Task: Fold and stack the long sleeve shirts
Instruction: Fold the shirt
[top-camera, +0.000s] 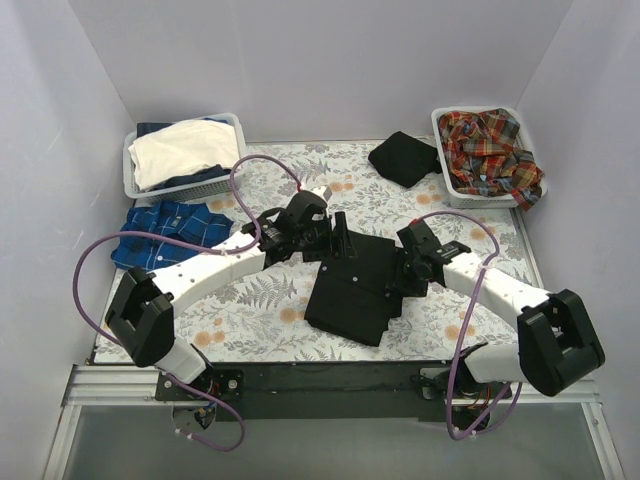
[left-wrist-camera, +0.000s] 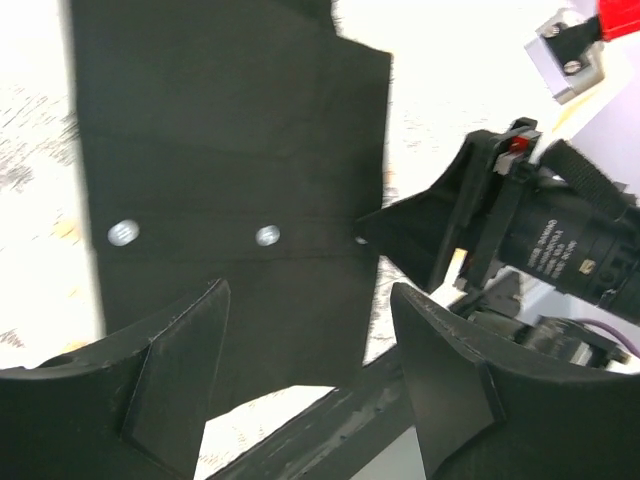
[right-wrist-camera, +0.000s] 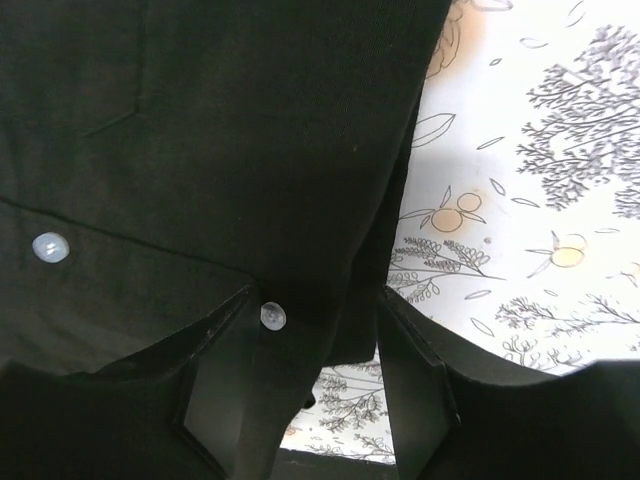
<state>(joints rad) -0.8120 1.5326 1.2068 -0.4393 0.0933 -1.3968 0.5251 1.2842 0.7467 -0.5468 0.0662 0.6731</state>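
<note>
**Desk:** Black, folded, buttons up: the black shirt (top-camera: 355, 290) is lying mid-table (top-camera: 260, 300). What is sitting left of it?

**Photographer:** Far left of it, a white basket (top-camera: 130, 178) is holding cream and dark cloth, and a blue-checked shirt (top-camera: 165, 232) is lying nearer.

**Desk:** And the arms?

**Photographer:** The left gripper (left-wrist-camera: 305, 300) is hovering over its upper-left corner, fingers (left-wrist-camera: 165, 375) spread and gripping nothing. The right gripper (right-wrist-camera: 315, 300) is hanging over its right edge, fingers (right-wrist-camera: 415, 385) likewise apart. Behind it a black bundle (top-camera: 403, 158) is resting. Far right, red-orange plaid shirts (top-camera: 490, 150) are spilling from a second basket (top-camera: 438, 125).
</note>
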